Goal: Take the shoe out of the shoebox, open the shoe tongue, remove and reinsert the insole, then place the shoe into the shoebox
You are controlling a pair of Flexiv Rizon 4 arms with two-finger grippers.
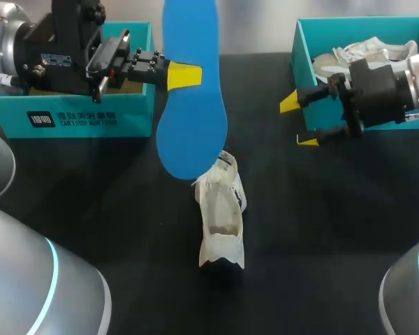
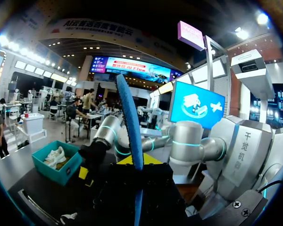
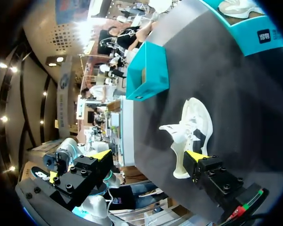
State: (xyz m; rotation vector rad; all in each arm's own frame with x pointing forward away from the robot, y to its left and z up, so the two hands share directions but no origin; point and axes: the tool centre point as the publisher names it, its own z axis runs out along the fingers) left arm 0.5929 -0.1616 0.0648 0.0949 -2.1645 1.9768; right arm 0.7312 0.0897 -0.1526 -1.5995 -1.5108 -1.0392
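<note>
L gripper (image 1: 185, 75) was pinched on the blue insole (image 1: 192, 132) at abt mid-length, one yellow tip on the face toward the cam, the other hidden behind. Insole was held up off the table (image 1: 321, 230). Its long axis ran near-far in head view, broad rounded end toward the robot, narrower end out past the frame's far edge. From L wrist it stood edge-on, rising straight up from btwn the fingers. The broad end overlapped the far end of the white shoe (image 1: 221, 216); contact couldn't be told. Shoe lay mid-table, long axis also near-far, opening facing up, tongue flared; toe vs heel end unclear. L shoebox (image 1: 77, 118) sat just behind the L gripper. R gripper (image 1: 298, 122) was spread wide w/ nothing btwn its tips, well apart from the shoe, beside the front corner of the R shoebox (image 1: 300, 70), which held a second shoe (image 1: 366, 52).
</note>
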